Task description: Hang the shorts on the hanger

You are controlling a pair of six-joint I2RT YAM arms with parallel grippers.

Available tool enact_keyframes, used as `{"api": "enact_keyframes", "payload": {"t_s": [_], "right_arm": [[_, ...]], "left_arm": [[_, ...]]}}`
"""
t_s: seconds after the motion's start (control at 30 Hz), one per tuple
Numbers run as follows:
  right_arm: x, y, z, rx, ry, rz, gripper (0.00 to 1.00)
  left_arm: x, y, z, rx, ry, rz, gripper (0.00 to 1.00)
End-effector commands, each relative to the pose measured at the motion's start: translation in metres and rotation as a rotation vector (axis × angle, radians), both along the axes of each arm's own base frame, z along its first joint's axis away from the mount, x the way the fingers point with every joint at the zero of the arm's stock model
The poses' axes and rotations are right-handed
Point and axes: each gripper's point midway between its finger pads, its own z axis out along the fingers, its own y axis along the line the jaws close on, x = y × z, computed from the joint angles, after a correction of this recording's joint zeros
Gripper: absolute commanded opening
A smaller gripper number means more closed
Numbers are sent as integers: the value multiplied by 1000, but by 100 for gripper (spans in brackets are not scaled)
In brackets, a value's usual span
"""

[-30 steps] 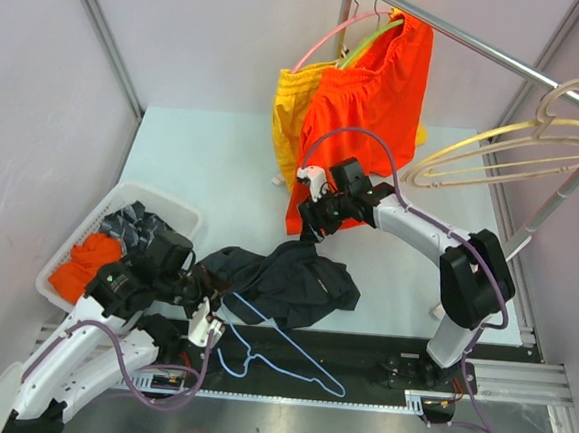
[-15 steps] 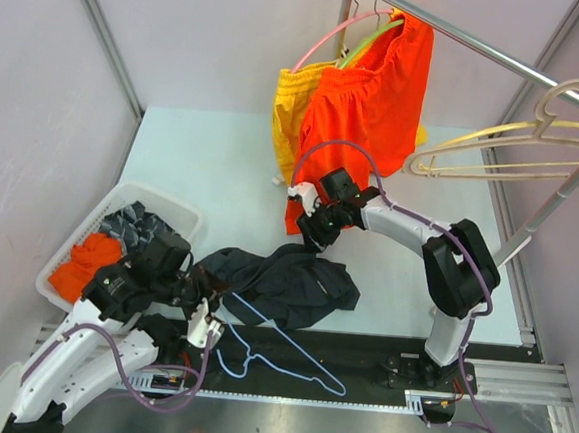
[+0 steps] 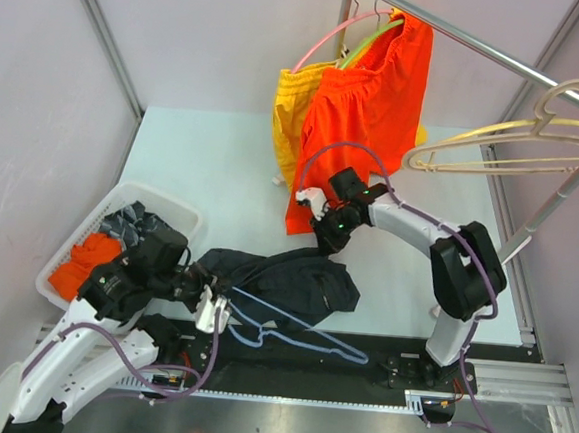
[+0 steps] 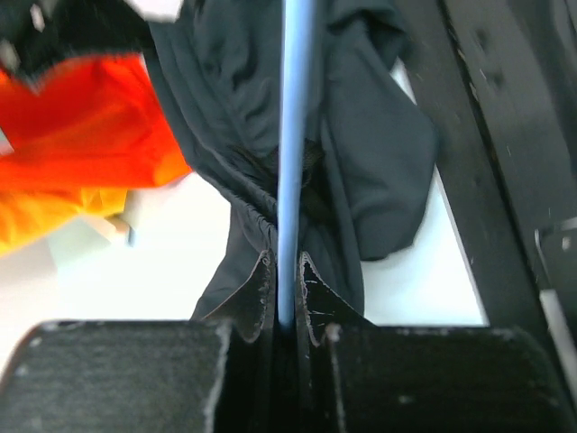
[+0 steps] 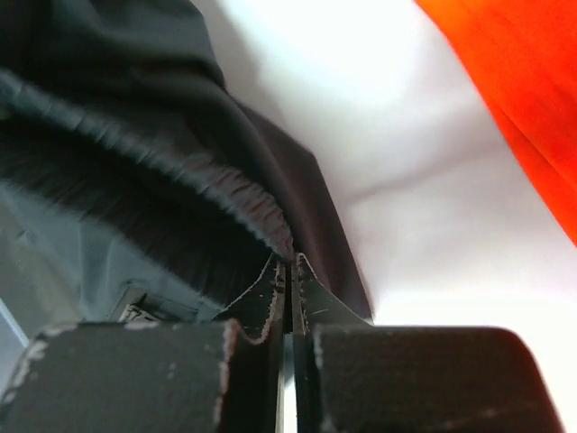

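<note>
While the shorts [image 3: 289,282] lay crumpled on the near part of the table [image 3: 204,160], between the two arms, each gripper was closed on its own object. The left gripper [image 4: 287,271] had its fingers drawn narrow on the thin wire of the hanger [image 4: 295,135], which ran out from the jaws across the near edge of the dark fabric. The right gripper [image 5: 290,269] had its fingers pressed together on a fold of the shorts just beside the gathered elastic waistband. This was at the far edge of the heap, near the hem of the orange shorts [image 3: 363,112] hanging from the rail.

The fabric appeared light, soft and limp. It would probably keep no shape of its own and would sag from whichever point was pinched, so a lift at one spot was likely to trail the rest behind. The ruched waistband looked the thickest and least slippery part, and therefore the best place to take hold. A shallow pinch on the smooth cloth alone might have slid free. The hanger, by contrast, seemed stiff but springy and very light. Held at a single point, it could have swivelled between the fingers once the cloth dragged on it.
</note>
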Motion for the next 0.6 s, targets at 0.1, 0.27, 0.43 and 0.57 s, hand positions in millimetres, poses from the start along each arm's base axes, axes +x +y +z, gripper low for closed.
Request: {"api": "enact_keyframes", "payload": {"t_s": [0.1, 0.27, 0.43, 0.57], "right_arm": [[2, -54, 72, 67, -63, -96, 0], [-8, -81, 85, 61, -93, -150, 0], [-12, -94, 89, 57, -129, -171, 0], [-10, -97, 86, 46, -138, -183, 0]], "left_arm": [[6, -17, 42, -223, 178, 252, 0], [22, -7, 37, -228, 205, 399, 0], [46, 5, 42, -266, 260, 533, 0], [69, 21, 33, -234, 253, 620, 0]]}}
